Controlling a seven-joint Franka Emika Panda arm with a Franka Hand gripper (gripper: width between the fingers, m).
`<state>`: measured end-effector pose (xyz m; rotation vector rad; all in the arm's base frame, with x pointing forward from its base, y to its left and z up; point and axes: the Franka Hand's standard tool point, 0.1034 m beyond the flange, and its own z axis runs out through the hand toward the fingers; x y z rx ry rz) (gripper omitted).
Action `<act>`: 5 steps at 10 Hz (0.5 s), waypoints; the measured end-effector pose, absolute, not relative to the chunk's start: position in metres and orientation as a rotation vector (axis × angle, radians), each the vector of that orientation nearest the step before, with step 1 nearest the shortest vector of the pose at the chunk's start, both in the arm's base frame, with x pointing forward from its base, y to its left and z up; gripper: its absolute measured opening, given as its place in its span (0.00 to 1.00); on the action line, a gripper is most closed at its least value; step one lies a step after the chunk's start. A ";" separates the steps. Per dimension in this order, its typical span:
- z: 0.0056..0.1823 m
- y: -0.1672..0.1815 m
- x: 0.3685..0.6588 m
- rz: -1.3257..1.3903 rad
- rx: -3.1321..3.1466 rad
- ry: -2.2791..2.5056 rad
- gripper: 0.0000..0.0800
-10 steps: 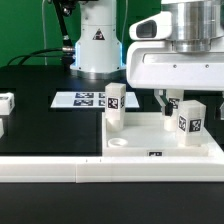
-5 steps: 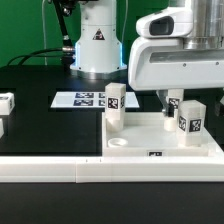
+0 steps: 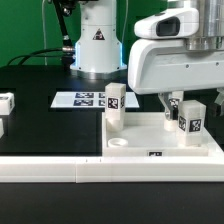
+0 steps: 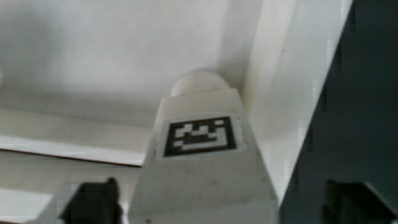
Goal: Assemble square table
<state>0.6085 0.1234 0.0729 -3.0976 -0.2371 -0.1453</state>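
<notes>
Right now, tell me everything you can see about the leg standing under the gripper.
The leg is a small white block, plastic by its look, with a black-and-white tag on its face. It stands upright at a corner of the square table, on the exterior view's right. The gripper hangs just above; the wrist view shows its fingers either side, contact unclear.

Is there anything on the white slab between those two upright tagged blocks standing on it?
Yes. In the exterior view, another white block shows between the one leg and the other leg.
</notes>
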 end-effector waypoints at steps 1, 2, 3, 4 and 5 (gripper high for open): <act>0.073 0.123 0.608 -0.145 -3.098 -0.237 0.47; 0.073 0.122 0.609 -0.145 -3.099 -0.235 0.36; 0.072 0.122 0.609 -0.144 -3.099 -0.216 0.36; 0.072 0.122 0.609 -0.144 -3.100 -0.198 0.36; 0.072 0.121 0.609 -0.143 -3.099 -0.162 0.36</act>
